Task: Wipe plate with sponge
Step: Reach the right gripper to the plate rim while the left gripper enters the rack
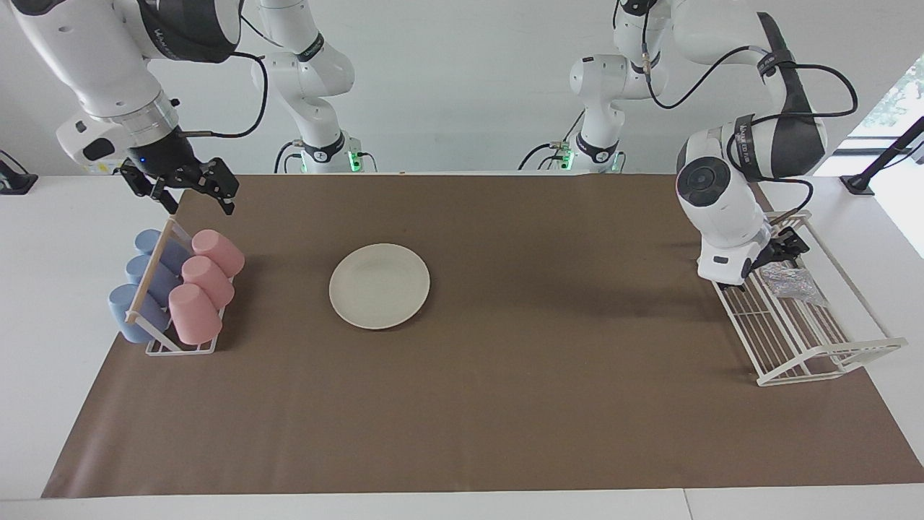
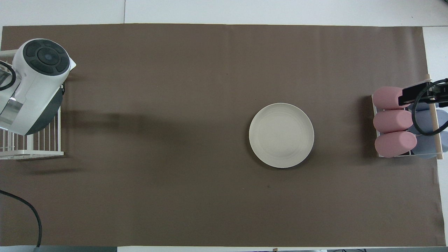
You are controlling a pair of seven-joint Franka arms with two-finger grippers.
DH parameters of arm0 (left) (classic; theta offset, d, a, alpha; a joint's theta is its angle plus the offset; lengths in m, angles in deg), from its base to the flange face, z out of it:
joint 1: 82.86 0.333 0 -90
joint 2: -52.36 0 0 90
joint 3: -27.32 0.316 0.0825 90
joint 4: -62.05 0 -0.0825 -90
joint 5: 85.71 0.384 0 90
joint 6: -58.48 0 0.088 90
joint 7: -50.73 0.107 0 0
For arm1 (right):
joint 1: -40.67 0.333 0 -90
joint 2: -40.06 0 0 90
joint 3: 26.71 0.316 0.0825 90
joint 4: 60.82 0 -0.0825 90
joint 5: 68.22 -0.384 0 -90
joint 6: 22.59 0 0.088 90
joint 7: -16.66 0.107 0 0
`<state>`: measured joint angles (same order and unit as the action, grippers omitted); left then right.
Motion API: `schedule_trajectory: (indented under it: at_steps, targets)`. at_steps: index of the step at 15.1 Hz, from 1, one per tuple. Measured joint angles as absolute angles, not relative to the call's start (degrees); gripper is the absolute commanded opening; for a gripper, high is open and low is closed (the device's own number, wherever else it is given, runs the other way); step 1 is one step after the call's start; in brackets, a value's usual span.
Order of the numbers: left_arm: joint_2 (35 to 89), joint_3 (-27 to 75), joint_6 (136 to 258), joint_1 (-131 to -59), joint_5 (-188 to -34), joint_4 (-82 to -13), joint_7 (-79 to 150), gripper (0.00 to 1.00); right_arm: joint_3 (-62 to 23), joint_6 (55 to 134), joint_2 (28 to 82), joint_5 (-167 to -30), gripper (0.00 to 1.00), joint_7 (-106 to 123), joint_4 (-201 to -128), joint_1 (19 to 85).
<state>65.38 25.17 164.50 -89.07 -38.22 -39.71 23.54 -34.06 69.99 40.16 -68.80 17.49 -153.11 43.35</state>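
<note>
The round cream-white dinner plate (image 1: 379, 286) lies flat on the brown table mat (image 1: 505, 404), left of centre in the facing view, well apart from everything else, which leaves plenty of clear room around it for wiping. The small silvery-grey glittery sponge (image 1: 792, 282) sits inside the white wire rack (image 1: 830, 361) at the right edge of that view, at the left arm's end of the table, so that arm looks like the natural one to fetch it.

And there it is: the left gripper (image 1: 774, 258) is hovering above the rack, close to the sponge, the wrist tipped over so the fingers point in at the wad. Its jaws read as spread wide with nothing between them; whether a fingertip already touches the sponge, I cannot tell. In the overhead view the arm's white body hides gripper and sponge alike.

Upper left of the facing view, the right gripper (image 1: 189, 189) hangs over the mat's corner beside the rack of pink and blue cups (image 1: 177, 292), jaws parted, empty, waiting.
</note>
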Motion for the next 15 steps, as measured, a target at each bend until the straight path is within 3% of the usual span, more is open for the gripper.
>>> schedule_trajectory:
  at_steps: [5,9,10,15]
  targets:
    - [65.8,25.6,165.8,-88.9,-34.0,-42.3,21.4,1.0,-34.1,69.9,40.1,-68.9,1.0,23.5,-153.2,43.3]
    - [65.8,25.8,166.6,-88.1,-33.9,-42.7,21.1,0.85,-33.8,69.5,40.1,-69.3,1.0,33.9,-153.3,45.2]
    - [65.8,25.8,166.7,-88.0,-33.9,-42.7,21.1,0.79,-33.6,69.5,40.1,-69.3,1.0,38.5,-153.3,47.0]
    - [65.8,25.8,167.0,-87.9,-33.9,-42.8,20.6,0.2,-33.0,70.3,40.0,-69.3,1.0,59.1,-153.3,54.4]
